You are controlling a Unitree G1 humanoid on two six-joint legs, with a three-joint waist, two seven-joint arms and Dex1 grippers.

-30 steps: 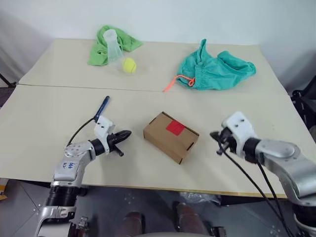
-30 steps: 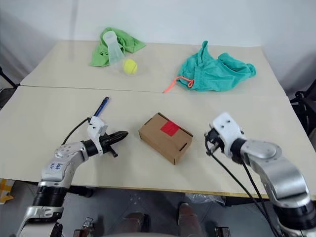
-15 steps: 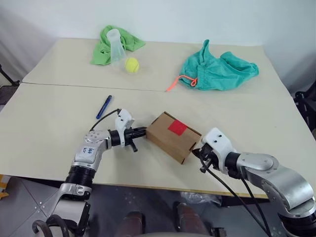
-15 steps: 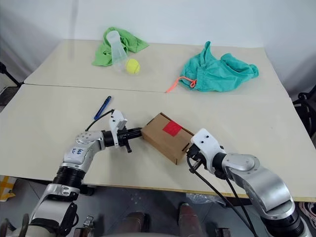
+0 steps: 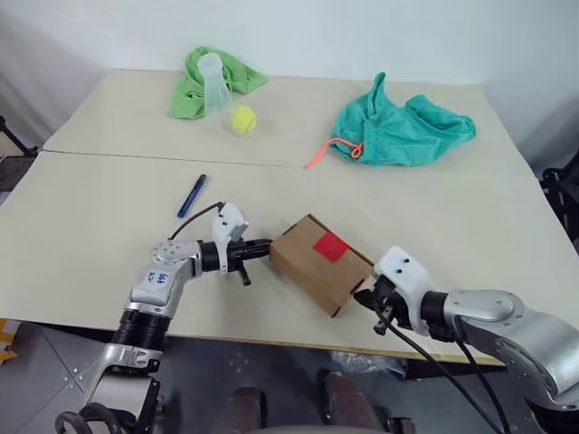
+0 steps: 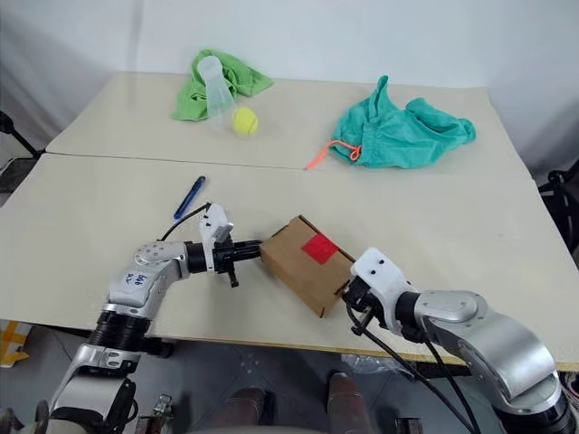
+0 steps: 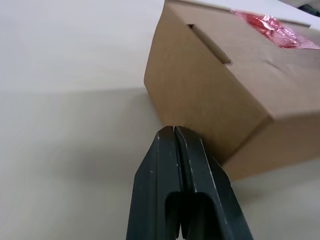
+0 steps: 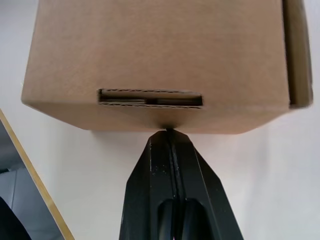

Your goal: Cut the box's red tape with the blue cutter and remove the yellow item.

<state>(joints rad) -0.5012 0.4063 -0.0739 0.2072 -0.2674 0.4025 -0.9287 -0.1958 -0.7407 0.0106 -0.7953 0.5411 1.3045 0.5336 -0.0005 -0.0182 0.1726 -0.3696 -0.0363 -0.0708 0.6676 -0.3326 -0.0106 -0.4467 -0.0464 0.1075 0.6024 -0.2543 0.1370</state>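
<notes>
The brown box [image 5: 317,267] lies askew near the table's front edge, with the red tape [image 5: 331,246] on its top. My left gripper [image 5: 265,244] is shut, and its tip [image 7: 172,130] touches the lower corner of the box's left end [image 7: 220,95]. At the box's right end [image 8: 160,55], below a tab slot, my right gripper [image 5: 366,296] is also shut and its tip [image 8: 170,132] touches the carton. The blue cutter [image 5: 191,195] lies free on the table, behind the left arm. The yellow item is at the back left.
A fuzzy tennis ball [image 5: 242,118], a clear cup [image 5: 213,83] and a green cloth [image 5: 192,90] sit at the back left. A teal drawstring bag [image 5: 403,131] with an orange cord [image 5: 317,155] lies at the back right. The table's front edge [image 5: 271,336] runs close to the box.
Both shut grippers have closed in on the box, the left from its left and the right from its right. The box has slid a little right and toward the front edge.
</notes>
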